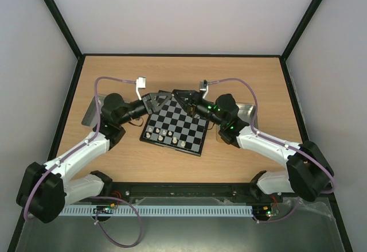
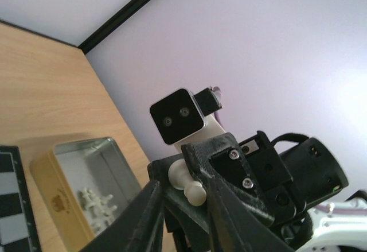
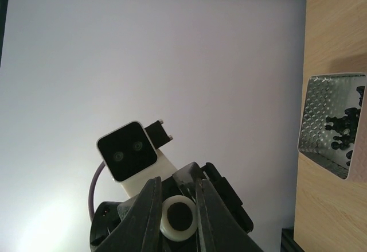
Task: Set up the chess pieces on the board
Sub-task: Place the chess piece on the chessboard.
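Right wrist view: cream-white chess piece [image 3: 179, 217] pinched in right gripper [image 3: 176, 190]; left gripper [image 2: 179, 197] narrowly flanking it, hold impossible to tell; both at board [image 1: 189, 123]'s far corner.

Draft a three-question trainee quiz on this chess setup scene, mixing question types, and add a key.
1. True or false: the tin in the left wrist view holds black pieces.
2. What sits between the right gripper's fingers? A) a white chess piece B) a black chess piece C) nothing
3. Fill in: the left gripper and the right gripper meet above the board's ___ side (near or far).
Key: 1 false, white pieces lie in it; 2 A; 3 far.
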Controlling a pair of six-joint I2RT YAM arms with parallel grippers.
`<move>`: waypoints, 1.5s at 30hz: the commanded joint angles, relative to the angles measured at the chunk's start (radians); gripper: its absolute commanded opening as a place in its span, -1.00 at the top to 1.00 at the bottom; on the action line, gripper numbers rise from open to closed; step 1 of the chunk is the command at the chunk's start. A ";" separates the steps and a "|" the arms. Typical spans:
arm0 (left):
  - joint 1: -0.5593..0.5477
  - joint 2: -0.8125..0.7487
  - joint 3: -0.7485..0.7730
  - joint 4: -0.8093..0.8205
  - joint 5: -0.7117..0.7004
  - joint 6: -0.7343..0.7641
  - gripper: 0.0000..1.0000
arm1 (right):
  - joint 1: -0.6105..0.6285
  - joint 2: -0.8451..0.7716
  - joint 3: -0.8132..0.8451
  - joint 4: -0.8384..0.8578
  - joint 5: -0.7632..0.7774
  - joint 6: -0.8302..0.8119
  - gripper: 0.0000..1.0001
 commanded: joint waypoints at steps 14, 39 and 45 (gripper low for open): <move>-0.026 0.041 0.019 0.077 -0.003 0.010 0.95 | -0.002 0.030 0.006 0.038 -0.030 -0.004 0.85; -0.193 0.260 0.378 -1.010 -0.409 0.475 0.95 | -0.040 -0.181 0.080 -0.839 0.738 -0.423 -0.30; -0.275 0.444 0.470 -1.134 -0.469 0.508 0.95 | -0.054 -0.252 0.000 -0.875 0.814 -0.402 -0.30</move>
